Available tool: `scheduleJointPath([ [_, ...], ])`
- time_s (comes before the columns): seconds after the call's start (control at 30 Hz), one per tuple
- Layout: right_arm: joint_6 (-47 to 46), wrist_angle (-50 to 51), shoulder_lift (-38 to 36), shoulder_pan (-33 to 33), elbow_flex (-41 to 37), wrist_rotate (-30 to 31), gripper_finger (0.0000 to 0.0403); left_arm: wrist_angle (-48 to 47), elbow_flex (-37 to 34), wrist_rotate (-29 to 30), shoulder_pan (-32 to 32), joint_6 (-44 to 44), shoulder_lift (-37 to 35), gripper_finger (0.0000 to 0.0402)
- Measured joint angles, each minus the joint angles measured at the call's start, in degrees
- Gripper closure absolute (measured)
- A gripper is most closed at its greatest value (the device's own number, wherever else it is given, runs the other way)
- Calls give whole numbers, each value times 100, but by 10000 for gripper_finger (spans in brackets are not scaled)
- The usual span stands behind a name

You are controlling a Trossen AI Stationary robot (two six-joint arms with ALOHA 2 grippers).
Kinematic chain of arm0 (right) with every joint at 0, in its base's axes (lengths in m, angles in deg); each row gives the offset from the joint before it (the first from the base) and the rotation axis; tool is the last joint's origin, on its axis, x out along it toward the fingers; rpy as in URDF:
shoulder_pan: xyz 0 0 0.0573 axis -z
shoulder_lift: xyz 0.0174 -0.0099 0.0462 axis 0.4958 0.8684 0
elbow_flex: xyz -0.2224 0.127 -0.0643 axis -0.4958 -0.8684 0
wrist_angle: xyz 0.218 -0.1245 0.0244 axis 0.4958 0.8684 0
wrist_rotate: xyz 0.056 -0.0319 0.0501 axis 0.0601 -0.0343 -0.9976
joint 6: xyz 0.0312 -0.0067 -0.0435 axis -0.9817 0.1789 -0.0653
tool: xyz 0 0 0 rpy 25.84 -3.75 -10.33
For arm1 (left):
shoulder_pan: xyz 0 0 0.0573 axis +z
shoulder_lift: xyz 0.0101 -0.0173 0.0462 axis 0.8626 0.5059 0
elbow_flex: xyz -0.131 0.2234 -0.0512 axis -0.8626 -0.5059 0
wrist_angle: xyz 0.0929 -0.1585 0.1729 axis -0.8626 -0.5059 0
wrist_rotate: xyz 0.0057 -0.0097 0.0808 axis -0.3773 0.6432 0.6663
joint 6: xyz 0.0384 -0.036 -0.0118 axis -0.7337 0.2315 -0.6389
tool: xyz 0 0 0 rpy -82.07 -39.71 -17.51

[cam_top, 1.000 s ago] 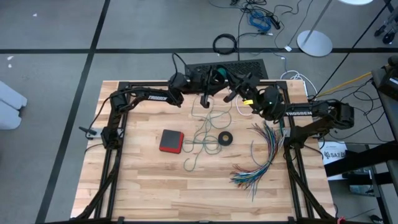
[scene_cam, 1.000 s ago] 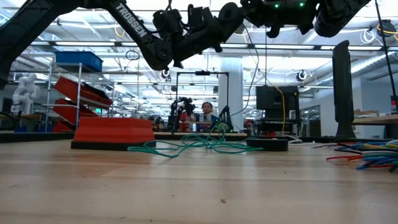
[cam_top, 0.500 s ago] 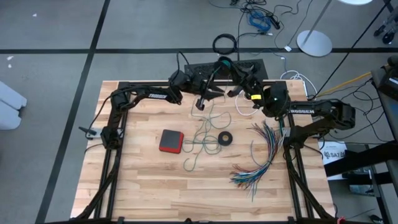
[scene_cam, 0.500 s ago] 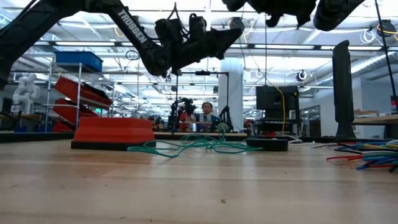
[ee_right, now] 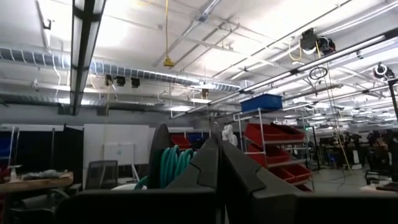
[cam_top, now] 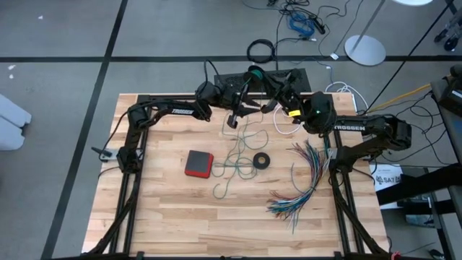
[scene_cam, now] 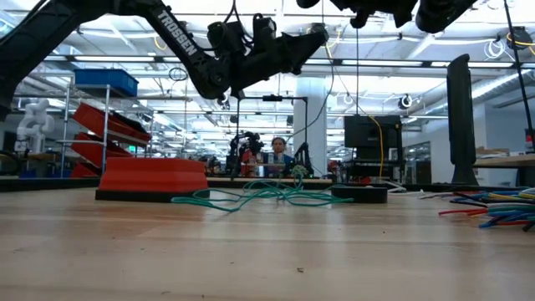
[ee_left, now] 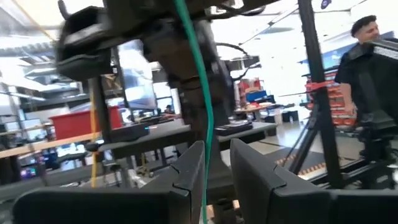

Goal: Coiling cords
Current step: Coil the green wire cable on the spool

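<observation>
The teal-green cord is partly wound into a small coil [cam_top: 254,72], held high over the table's far edge by my shut right gripper [cam_top: 264,79]. From the coil a strand [ee_left: 202,93] runs down through the gap of my open left gripper [ee_left: 216,168], which stands just below and left of the right one [scene_cam: 322,35]. The rest of the teal cord lies in a loose tangle [cam_top: 237,160] on the table's middle [scene_cam: 267,194]. The white cord [cam_top: 278,126] lies on the table under my right arm. My right gripper is shut beside several loops of the teal coil [ee_right: 171,165]; its own fingers hide where they pinch the cord. The coil is lifted clear of the table, with a strand hanging from it. My left gripper has the teal strand [ee_left: 207,149] between its parted fingers, close to one inner face; whether it touches, I cannot tell.
A red box [cam_top: 198,163] lies left of the tangle and a small black ring [cam_top: 261,160] right of it. A fanned bundle of multicoloured wires [cam_top: 303,180] covers the table's right part. A black perforated panel [cam_top: 296,74] stands at the far edge.
My right gripper has risen with the teal coil toward the far edge, and now mostly leaves the low view's top. My left gripper has turned at the wrist and shifted slightly, staying below the right one. The tangle on the table has stayed where it was.
</observation>
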Motion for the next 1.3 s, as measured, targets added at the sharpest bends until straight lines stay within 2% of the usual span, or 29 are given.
scheduleJointPath([
  [0.47,-49,47,7,0,1,-145,403,-718,4,203,-121,-620,-9,317],
  [0.87,-62,27,7,-92,1,-319,403,-1048,9,330,-35,-748,72,320],
  [1.03,-65,40,7,-108,1,-353,403,-1051,9,330,33,-734,72,339],
  [1.3,-57,204,9,-166,1,-466,403,-1098,9,225,132,-734,72,394],
])
